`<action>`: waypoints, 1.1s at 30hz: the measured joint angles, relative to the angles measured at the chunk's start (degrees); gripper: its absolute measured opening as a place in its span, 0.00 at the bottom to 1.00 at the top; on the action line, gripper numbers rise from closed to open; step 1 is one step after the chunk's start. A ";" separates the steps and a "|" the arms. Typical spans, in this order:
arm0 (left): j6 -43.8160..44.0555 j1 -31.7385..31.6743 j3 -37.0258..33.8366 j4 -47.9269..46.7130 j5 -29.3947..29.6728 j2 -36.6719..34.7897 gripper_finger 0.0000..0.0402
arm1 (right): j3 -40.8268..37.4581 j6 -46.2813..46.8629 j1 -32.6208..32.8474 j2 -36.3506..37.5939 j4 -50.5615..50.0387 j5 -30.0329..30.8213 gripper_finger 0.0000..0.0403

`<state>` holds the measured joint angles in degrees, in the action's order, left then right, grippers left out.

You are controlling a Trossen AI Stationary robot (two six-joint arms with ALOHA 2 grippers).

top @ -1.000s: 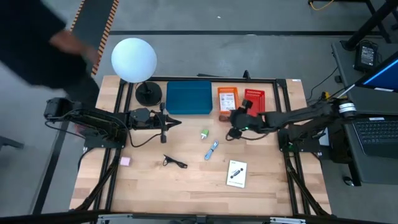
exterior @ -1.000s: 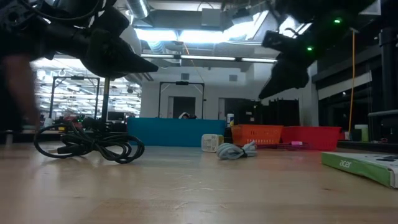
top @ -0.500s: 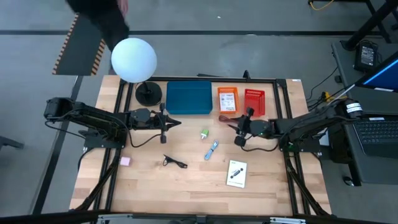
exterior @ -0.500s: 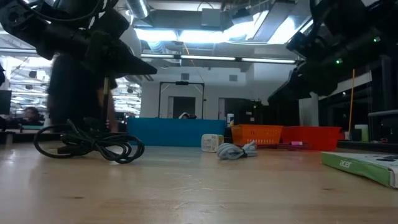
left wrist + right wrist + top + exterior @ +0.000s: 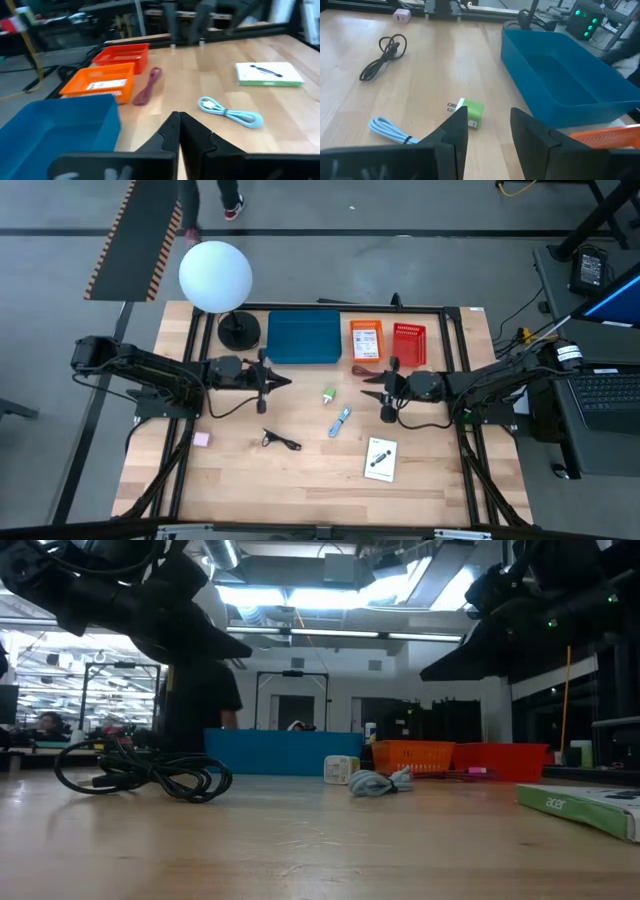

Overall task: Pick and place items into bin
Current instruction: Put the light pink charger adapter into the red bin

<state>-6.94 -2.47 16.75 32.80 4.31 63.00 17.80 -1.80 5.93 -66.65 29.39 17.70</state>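
Observation:
Loose items lie flat on the wooden table: a green lump (image 5: 328,394), a blue-white cable (image 5: 340,421), a black cable piece (image 5: 280,440), a pink block (image 5: 202,439), a white printed card (image 5: 380,458) and a red cord (image 5: 147,87). The blue bin (image 5: 304,337) stands at the far middle. My left gripper (image 5: 288,380) hovers shut just in front of the bin, left of the green lump. My right gripper (image 5: 376,394) hovers open to the right of the green lump (image 5: 472,112), nearly level, with nothing between its fingers.
An orange basket (image 5: 366,340) and a red basket (image 5: 409,343) stand right of the bin. A white globe lamp (image 5: 215,275) stands at the far left corner on its black base (image 5: 238,330). A person walks past beyond the far edge.
My right gripper has drawn back a little toward the table's right edge, tipping from a steep downward slant to nearly level. A person has walked along behind the table's far edge.

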 joint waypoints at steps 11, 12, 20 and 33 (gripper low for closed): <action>-2.23 3.31 0.00 -0.30 0.49 0.00 0.01 | 0.04 -0.92 0.00 -0.04 1.31 -0.01 0.30; -2.28 3.51 0.01 -0.87 0.51 0.00 0.01 | 0.04 -1.49 0.00 -0.04 1.41 -0.01 0.28; 2.54 3.67 0.02 -6.48 1.32 0.00 0.01 | 0.04 -3.78 0.00 -0.04 1.68 -0.01 0.04; 4.78 13.37 4.79 -9.49 4.89 0.84 0.00 | 0.11 -8.17 -0.41 -0.09 3.33 -1.32 0.01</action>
<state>-2.15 10.90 21.55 23.30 9.20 63.84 17.91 -9.97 5.53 -66.74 32.72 16.38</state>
